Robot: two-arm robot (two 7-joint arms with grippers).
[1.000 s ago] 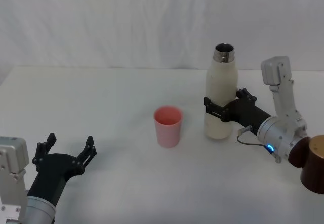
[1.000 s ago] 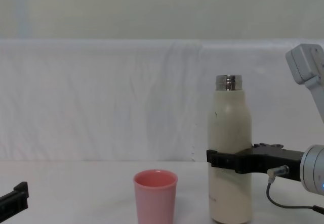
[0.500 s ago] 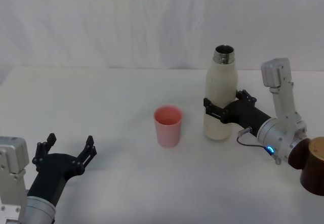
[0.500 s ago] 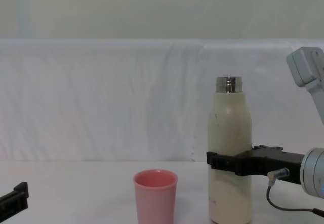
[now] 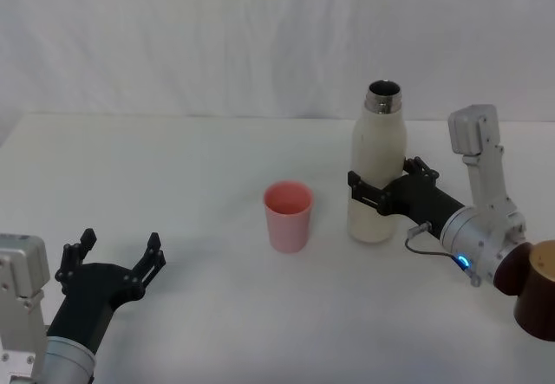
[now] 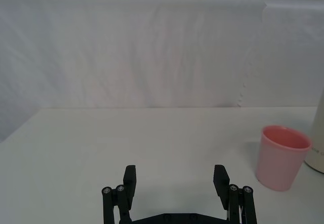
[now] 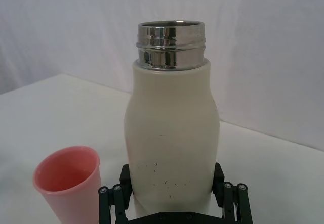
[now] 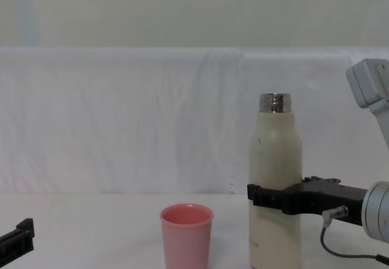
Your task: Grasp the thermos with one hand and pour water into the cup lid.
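Right gripper [image 5: 375, 192] clamped across the lower body of the thermos [image 5: 376, 169], fingers on either flank; thermos upright, steel neck open, not raised or carried toward the pink cup lid [image 5: 288, 216] compared with a second ago; cup lid upright just beside it; left gripper [image 5: 111, 261] parked near the table's front, fingers apart.

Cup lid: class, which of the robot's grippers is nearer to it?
Right. The right gripper clasps the thermos beside the cup lid; the left gripper sits open, farther off.
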